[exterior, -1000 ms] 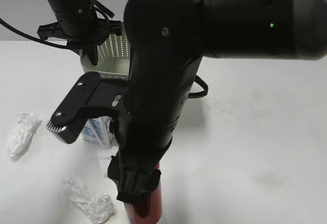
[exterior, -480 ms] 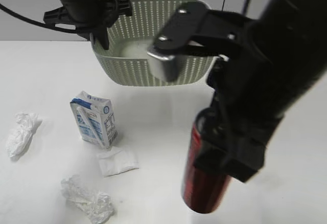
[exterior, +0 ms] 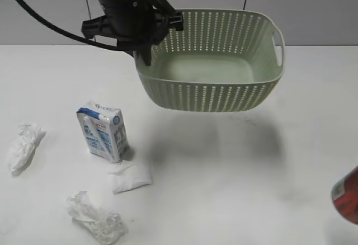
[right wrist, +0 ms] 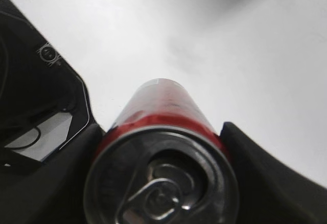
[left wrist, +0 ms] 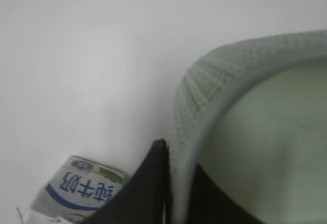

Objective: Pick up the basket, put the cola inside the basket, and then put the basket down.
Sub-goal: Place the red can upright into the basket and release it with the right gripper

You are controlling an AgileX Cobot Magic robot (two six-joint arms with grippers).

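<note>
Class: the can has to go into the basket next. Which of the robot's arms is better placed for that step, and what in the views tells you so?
Right. Its tool is clamped on the cola, off the table. The left tool grips the basket rim and holds it raised, so it isn't free.

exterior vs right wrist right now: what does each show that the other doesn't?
Exterior only: the basket held above the table by the left gripper at its left rim, a blue-and-white carton, and crumpled white wrappers.
Right wrist only: the can's silver top and pull tab, and the right gripper's fingers either side of it.
Both: the cola and the white table.
</note>
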